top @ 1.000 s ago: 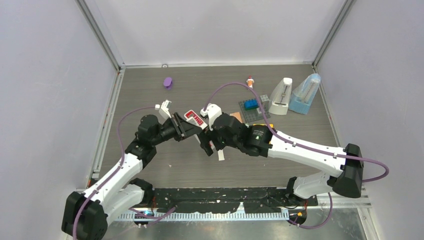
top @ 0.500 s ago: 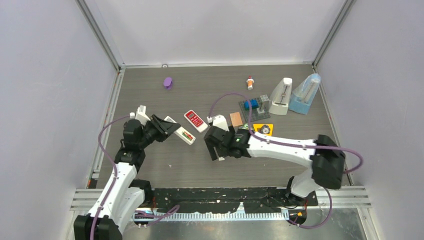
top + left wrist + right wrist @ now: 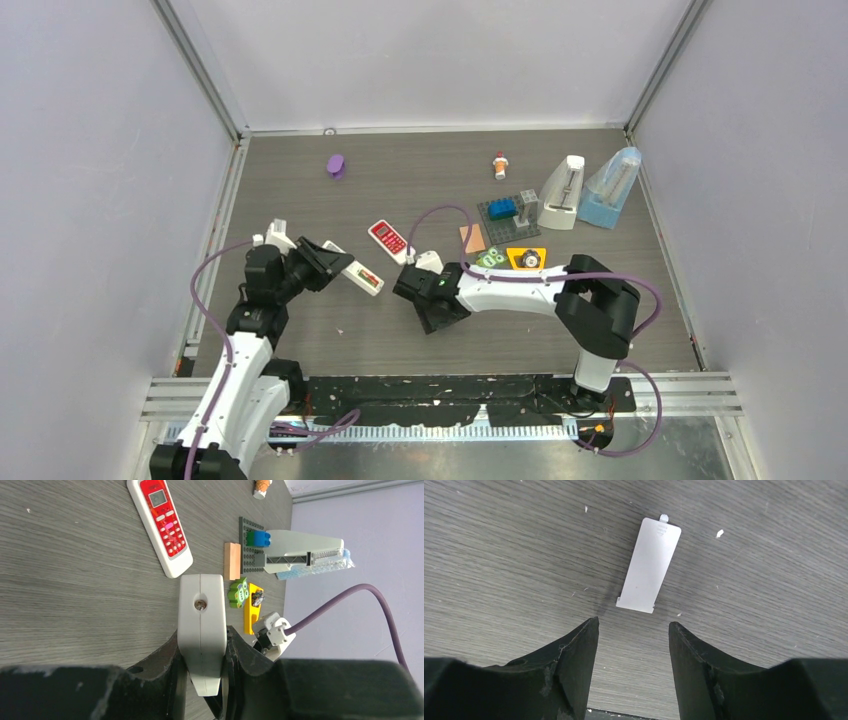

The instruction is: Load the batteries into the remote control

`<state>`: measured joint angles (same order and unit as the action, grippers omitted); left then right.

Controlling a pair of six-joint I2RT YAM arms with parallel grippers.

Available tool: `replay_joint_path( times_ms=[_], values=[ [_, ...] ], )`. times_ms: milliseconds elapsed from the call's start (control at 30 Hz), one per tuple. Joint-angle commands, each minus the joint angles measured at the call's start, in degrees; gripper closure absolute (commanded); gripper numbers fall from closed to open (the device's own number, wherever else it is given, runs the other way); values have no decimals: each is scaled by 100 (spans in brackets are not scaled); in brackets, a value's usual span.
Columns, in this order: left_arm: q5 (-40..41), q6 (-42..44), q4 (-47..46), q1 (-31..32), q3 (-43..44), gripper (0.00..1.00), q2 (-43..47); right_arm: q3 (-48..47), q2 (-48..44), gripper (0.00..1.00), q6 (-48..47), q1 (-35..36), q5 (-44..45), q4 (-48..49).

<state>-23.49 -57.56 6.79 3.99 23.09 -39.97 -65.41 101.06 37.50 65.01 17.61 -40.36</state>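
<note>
My left gripper (image 3: 335, 262) is shut on one end of a white remote (image 3: 360, 275) and holds it at the left of the table. The remote's open bay shows a red and green bit, probably batteries (image 3: 369, 278). In the left wrist view the jaws clamp the remote's end (image 3: 201, 625). A red remote (image 3: 390, 240) lies face up just beyond it, and also shows in the left wrist view (image 3: 162, 525). My right gripper (image 3: 633, 625) is open and empty, low over a white battery cover (image 3: 649, 565) lying flat on the table. In the top view the right gripper (image 3: 437, 315) hides the cover.
At the back right stand a grey baseplate with a blue brick (image 3: 508, 210), a white metronome (image 3: 562, 193) and a blue one (image 3: 612, 188). A tan block (image 3: 471, 238), green toy (image 3: 490, 258) and yellow piece (image 3: 526, 258) lie near my right arm. A purple object (image 3: 336, 165) lies at the back left.
The arms have drawn apart. My left gripper carried the white remote back to the left. My right gripper moved down and toward the front, and the cover now lies on the table below its open jaws.
</note>
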Motion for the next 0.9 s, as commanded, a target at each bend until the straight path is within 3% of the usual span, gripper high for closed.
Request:
replay_joint_path(
  times_ms=[0, 400, 733, 867],
  values=[
    [-14, 87, -116, -47, -1, 100, 16, -166, 91, 42, 155, -63, -89, 92],
    [-110, -190, -456, -49, -223, 100, -85, 368, 92, 45, 268, -542, -686, 659],
    [-259, -222, -642, -51, -277, 100, -174, 571, 117, 72, 326, -643, -791, 721],
    [-639, -192, -1168, -49, -355, 100, -316, 590, -80, 78, 108, -620, -759, 795]
  ],
)
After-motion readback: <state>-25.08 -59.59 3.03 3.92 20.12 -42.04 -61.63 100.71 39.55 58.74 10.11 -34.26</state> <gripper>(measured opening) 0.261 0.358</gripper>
